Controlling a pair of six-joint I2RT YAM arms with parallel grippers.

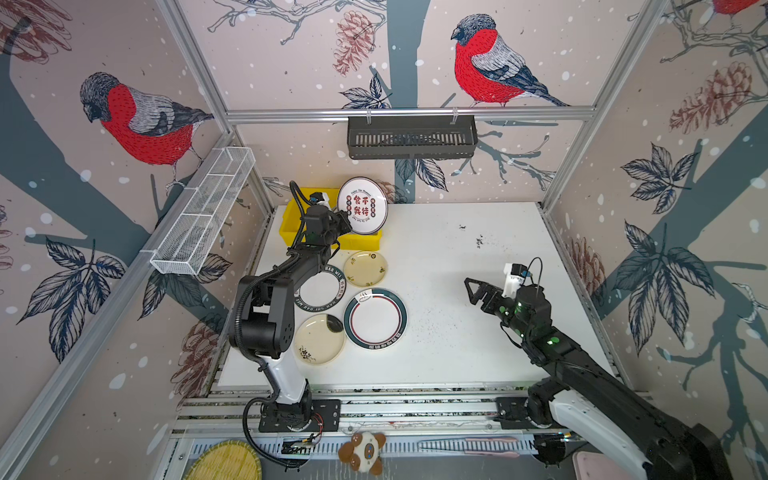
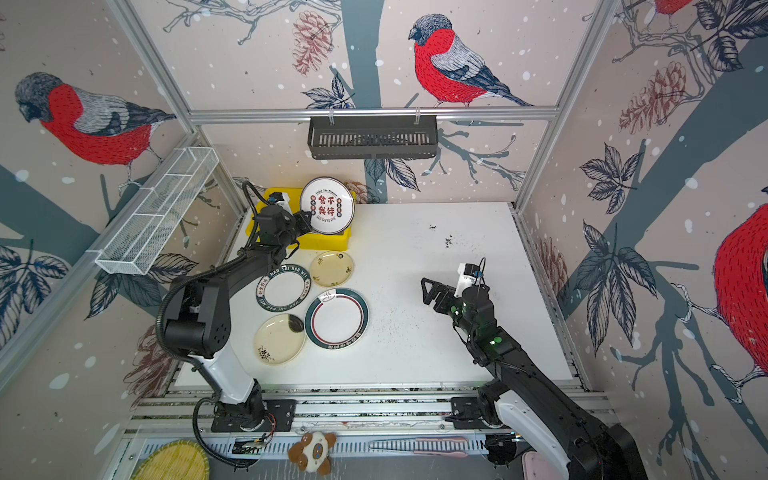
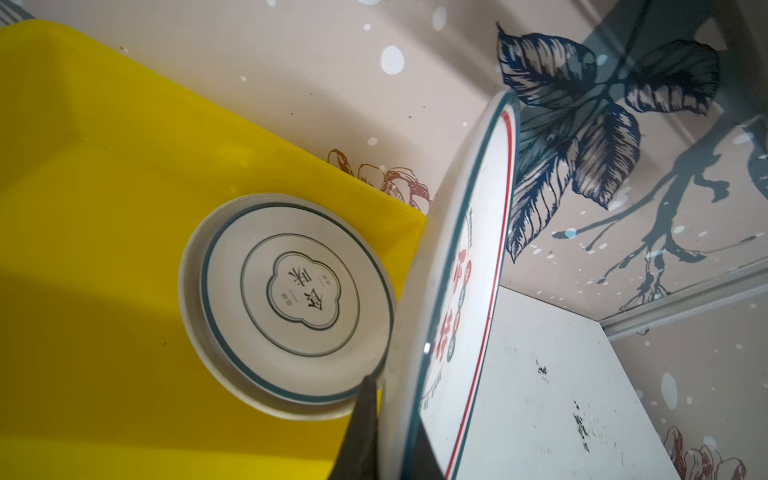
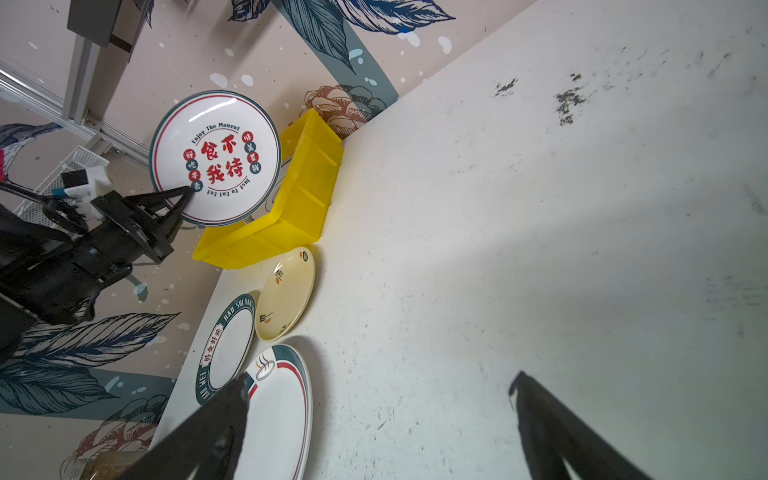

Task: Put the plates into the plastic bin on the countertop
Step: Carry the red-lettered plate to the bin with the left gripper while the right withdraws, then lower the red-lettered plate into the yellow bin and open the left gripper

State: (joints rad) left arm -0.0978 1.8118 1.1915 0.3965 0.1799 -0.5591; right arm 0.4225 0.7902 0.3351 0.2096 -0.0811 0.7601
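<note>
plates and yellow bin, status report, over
Left pincer shut on red-lettered plate, tilted above yellow bin. Right pincer open, empty, over countertop. Green-ringed plate in bin, four plates on countertop. Path clear.

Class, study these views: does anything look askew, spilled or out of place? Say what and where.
The red-lettered plate is steeply tilted above the yellow bin, pinched at its rim by the left gripper, not flat. Dark smudges mark the countertop toward its far side.

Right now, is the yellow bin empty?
No: in the left wrist view a white plate with green rings lies flat on the floor of the yellow bin.
</note>
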